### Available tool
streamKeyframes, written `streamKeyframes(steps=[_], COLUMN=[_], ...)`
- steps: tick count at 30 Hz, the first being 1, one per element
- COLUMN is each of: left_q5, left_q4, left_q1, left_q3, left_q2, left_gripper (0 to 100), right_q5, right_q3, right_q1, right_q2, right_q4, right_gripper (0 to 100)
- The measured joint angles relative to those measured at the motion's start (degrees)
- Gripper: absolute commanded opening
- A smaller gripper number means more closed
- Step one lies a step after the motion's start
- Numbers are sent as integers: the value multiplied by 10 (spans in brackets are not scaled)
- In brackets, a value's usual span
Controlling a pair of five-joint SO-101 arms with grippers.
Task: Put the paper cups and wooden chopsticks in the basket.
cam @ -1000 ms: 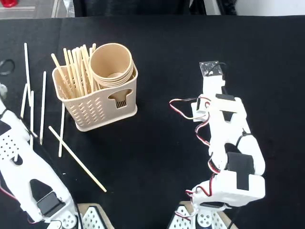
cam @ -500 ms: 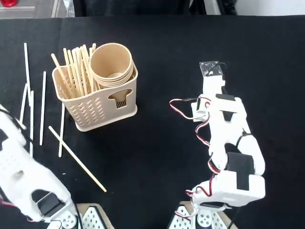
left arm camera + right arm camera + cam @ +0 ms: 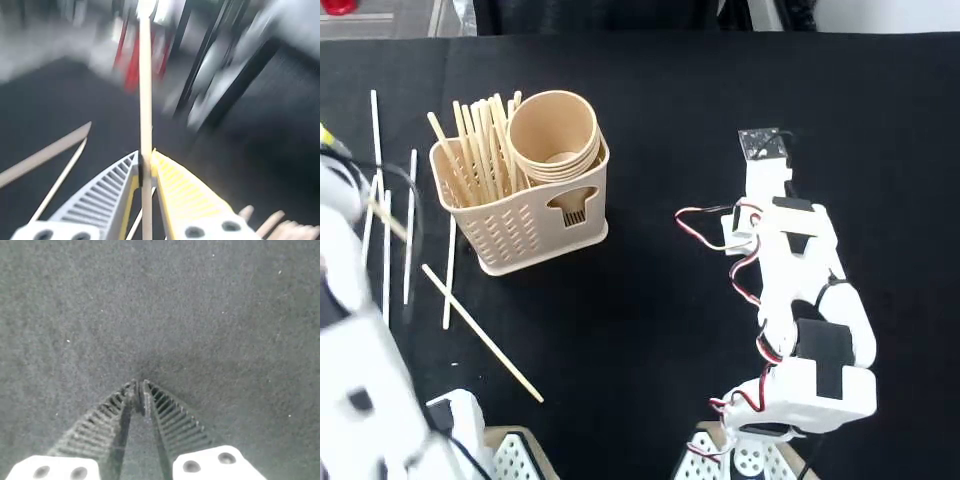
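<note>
The left gripper (image 3: 146, 164) is pinching one wooden chopstick (image 3: 145, 95) between nearly closed fingers (image 3: 107, 192), the stick pointing straight out beyond them, left of the basket (image 3: 535, 228) that is holding the paper cups (image 3: 553, 128) and many sticks. Loose chopsticks (image 3: 480, 333) are lying on the surface left of the basket, nearer this arm; the right gripper (image 3: 138, 390), right of the basket, is closed on nothing.

Soft, even light leaves the matte black cloth worktop (image 3: 650, 90) dull with faint shadows, while glare from the room behind bleaches the tip of the pale wooden chopstick (image 3: 145, 100) in the left gripper (image 3: 146, 159).
</note>
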Motion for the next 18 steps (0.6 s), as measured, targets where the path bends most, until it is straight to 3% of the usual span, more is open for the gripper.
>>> streamKeyframes(steps=[5,8,12,18], left_q5=[0,-1,-1,-1], left_q4=[-284,-405,-431,-438], left_q1=[55,105,165,188], left_q3=[229,333,385,428], left_q2=[-220,-334,-420,-400], left_gripper=[29,29,29,29], right_q5=[0,0,0,0], right_q3=[0,0,0,0], right_q1=[0,0,0,0], right_q2=[0,0,0,0], right_q4=[0,0,0,0], right_gripper=[13,13,13,13])
